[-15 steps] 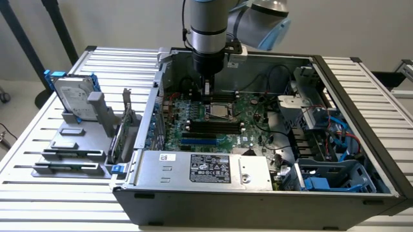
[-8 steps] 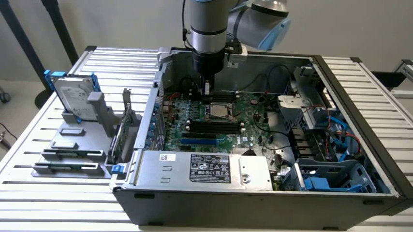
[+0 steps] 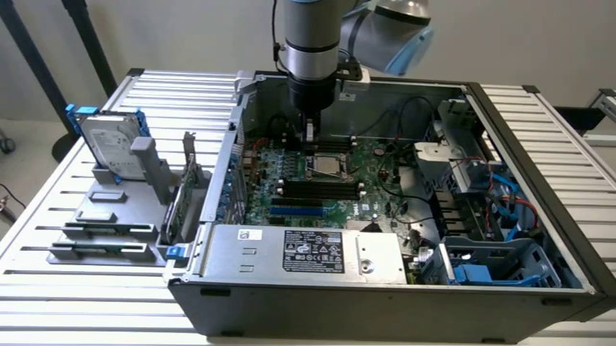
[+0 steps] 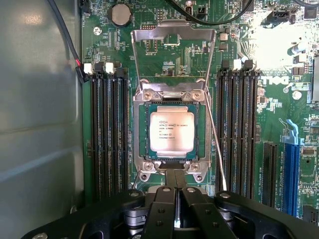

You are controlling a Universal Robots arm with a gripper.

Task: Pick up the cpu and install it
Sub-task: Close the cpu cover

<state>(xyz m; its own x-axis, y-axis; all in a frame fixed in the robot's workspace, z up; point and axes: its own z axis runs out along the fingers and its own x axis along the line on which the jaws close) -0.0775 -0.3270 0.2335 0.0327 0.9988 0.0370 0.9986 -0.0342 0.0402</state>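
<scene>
Gripper (image 4: 175,174) was closed, fingertips together w/ nothing between them, just by the socket's edge. The cpu (image 4: 172,131) lay flat in the socket (image 4: 140,130) on the green board (image 4: 164,64), metal top up, apart from the fingertips. Retention plate (image 4: 173,42) stood swung open beyond the cpu; thin lever (image 4: 214,139) ran alongside. Mem slots (image 4: 107,129) flanked both sides. In the exterior view the arm (image 3: 308,43) reached into the open pc case (image 3: 385,288). The hard drive (image 3: 108,140) stood on a rack (image 3: 101,216), well apart at the exterior view's left.
</scene>
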